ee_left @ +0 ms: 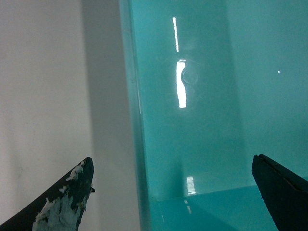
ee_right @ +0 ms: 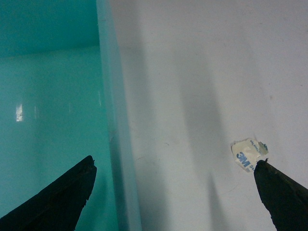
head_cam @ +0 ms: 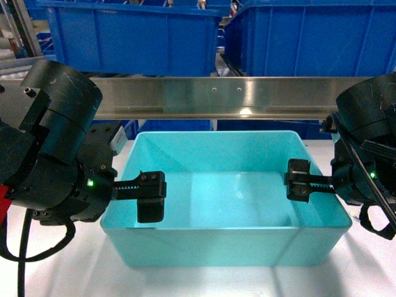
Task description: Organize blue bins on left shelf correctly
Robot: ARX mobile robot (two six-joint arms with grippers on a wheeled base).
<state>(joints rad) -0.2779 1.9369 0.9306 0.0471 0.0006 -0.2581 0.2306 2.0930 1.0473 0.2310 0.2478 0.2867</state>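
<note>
Left gripper (head_cam: pixel 127 201) is spread wide and straddles the tub's left wall: one finger (head_cam: pixel 150 204) hangs inside the tub, the other sits outside over the table, and the left wrist view shows both dark tips well apart with the wall between them. Right gripper (head_cam: pixel 318 185) does the same on the right wall, jaws wide, one finger (head_cam: pixel 297 180) inside, the other outside; neither pair presses the plastic.

Count: two grippers, one tub (head_cam: pixel 223 241), at least two dark blue bins (head_cam: pixel 133 37) behind it.

The tub is light turquoise, rectangular, shallow, with smooth tapered walls and a thin rim, and nothing lies in it. Its glossy floor throws back bright strips of light. It stands on the white table (head_cam: pixel 74 272), in the middle, just in front of the shiny steel rail (head_cam: pixel 247 96) of the shelf.

On the table beside the right wall lies one scrap of 3M tape (ee_right: pixel 249 154), touching the outer fingertip in the right wrist view.
</note>
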